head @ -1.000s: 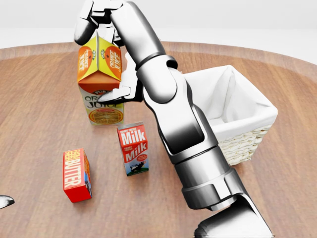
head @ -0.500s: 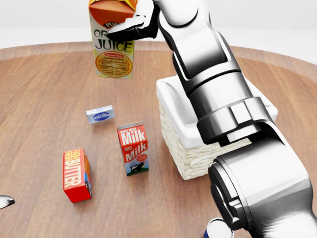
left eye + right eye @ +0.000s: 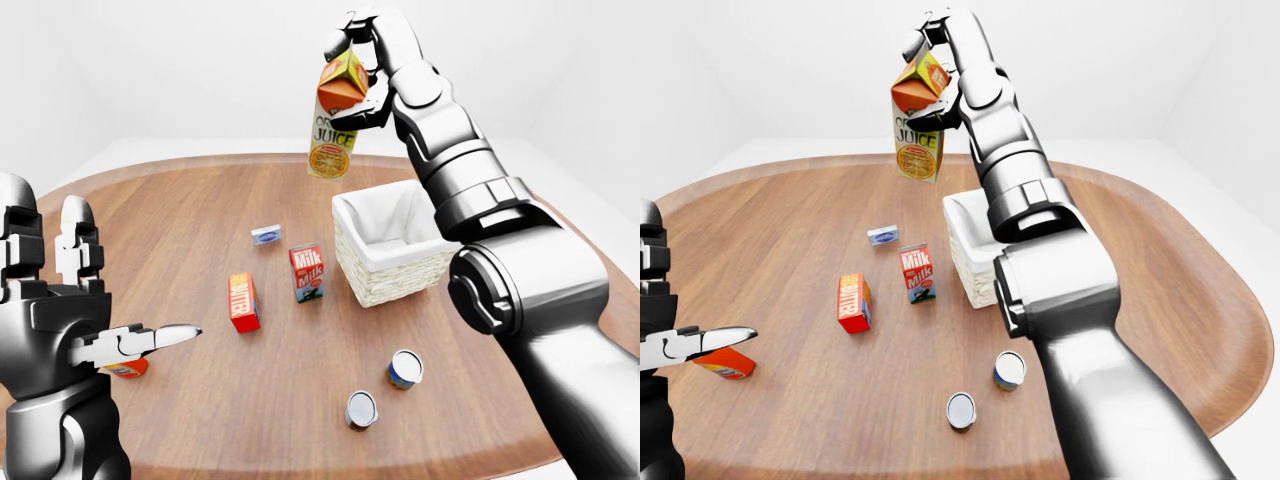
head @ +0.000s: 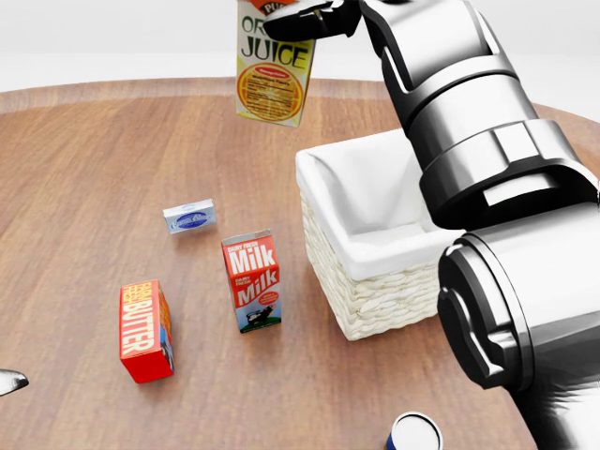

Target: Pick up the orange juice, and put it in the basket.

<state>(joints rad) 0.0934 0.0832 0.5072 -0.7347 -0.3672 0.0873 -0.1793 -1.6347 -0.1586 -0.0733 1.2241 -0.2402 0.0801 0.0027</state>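
**A:** Start big. What carries everything?

**B:** A round wooden worktop (image 3: 200, 210). On it, the wicker basket (image 3: 395, 275) with its white liner, sitting right of centre in the left-eye view. Above it and a little to its left, the right hand (image 3: 362, 70) is clamped on the orange juice (image 3: 335, 125), fingers wrapped round the gabled top, the carton hanging well clear of the worktop and tilted.

**A:** And the left hand?

**B:** The left hand (image 3: 75, 300) is raised at the lower left, fingers spread apart, holding nothing.

**A:** The smaller things?

**B:** A milk carton (image 4: 251, 281) stands just beside the basket's left wall, a red butter box (image 4: 145, 330) further left, two cans (image 3: 405, 369) near the bottom edge, a small pale packet (image 4: 188, 217), and an orange item under the left hand (too hidden to name).

**A:** What could spoil it from here?

**B:** The carton isn't over the opening yet, I'd say, though depth is hard to read. Released now, it would likely hit the rim or land on the milk carton. It's also tall and tilted, so lowering it askew could catch the liner or nudge the basket.
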